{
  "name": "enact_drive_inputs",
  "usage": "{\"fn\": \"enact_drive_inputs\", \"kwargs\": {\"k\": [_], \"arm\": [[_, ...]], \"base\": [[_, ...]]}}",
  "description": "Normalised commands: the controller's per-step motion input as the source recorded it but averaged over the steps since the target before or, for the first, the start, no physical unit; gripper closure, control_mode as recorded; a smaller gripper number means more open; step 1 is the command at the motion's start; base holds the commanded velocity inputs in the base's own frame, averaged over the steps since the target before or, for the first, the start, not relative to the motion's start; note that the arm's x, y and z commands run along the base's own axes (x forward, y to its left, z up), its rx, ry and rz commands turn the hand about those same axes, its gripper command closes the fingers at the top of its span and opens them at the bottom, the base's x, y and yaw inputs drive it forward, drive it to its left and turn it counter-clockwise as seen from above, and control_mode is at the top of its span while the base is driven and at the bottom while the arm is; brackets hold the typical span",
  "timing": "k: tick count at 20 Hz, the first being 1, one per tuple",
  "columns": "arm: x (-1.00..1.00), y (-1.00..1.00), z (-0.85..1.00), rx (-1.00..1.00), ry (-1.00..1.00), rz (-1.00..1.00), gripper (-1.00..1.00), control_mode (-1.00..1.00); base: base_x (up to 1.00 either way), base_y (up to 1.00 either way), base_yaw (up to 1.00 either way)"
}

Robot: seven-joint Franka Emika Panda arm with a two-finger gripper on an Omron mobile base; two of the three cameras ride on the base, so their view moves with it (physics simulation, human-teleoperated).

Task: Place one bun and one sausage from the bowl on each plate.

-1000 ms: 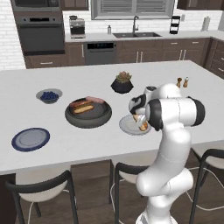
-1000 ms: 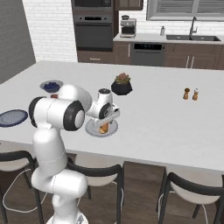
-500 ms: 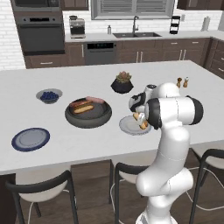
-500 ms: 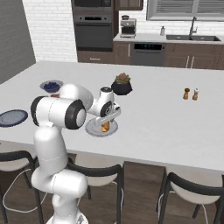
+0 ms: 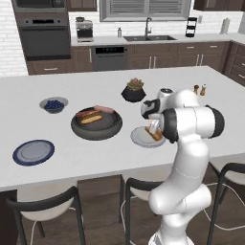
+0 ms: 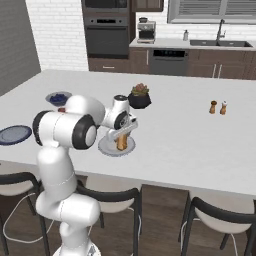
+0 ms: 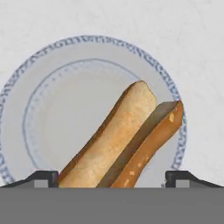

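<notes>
Left base view, taken from its left edge with the wide dark-grey bowl [image 5: 96, 125] as my landmark: the dark-blue-rimmed plate [image 5: 33, 152] lies well to the bowl's left and toward me, bare. The small bowl of blue berries [image 5: 53, 105] sits left of the big bowl and farther back. Inside the big bowl I see a bun [image 5: 90, 118] and a pinkish sausage [image 5: 104, 109]. The potted plant [image 5: 134, 91] stands behind the bowl to its right. Just right of the bowl lies the light grey plate [image 5: 142, 138], and on it a split bun [image 5: 154, 134]. My gripper [image 5: 154, 125] hangs right over that plate. Salt and pepper shakers [image 5: 200, 89] stand far off to the bowl's right.

In the hand view my two fingertips [image 7: 42, 178] stand wide, one on each side of the split bun [image 7: 120, 141], with clear gaps and nothing pinched between them. That bun looks to rest on the light grey plate [image 7: 70, 83], leaning toward its rim.

My judgement: the release here is made, so the thing to do well is leave cleanly. I should lift straight up off the plate, fingers kept spread, so neither tip drags the bun over the rim. Only once clear should I swing left toward the bowl for the sausage.
</notes>
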Motion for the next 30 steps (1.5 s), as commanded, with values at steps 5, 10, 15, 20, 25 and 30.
{"fn": "enact_drive_inputs", "kwargs": {"k": [5, 10, 15, 20, 25, 30], "arm": [[-0.03, 0.26, 0.53, 0.0, 0.1, 0.03, -1.0, -1.0], [-0.22, 0.35, 0.74, 0.07, -0.03, 0.01, -1.0, -1.0], [-0.64, 0.43, 0.93, 0.09, 0.02, 0.0, -1.0, -1.0], [-0.18, 0.93, 0.94, 0.05, 0.16, -0.07, -1.0, -1.0], [-0.57, 0.22, 0.49, 0.03, 0.45, -0.06, -1.0, -1.0], [-0.77, 0.13, 0.0, -0.02, 0.08, 0.0, -1.0, -1.0]], "base": [[0.0, 0.0, 0.0], [0.0, 0.0, 0.0], [0.0, 0.0, 0.0], [0.0, 0.0, 0.0], [0.0, 0.0, 0.0], [0.0, 0.0, 0.0]]}}
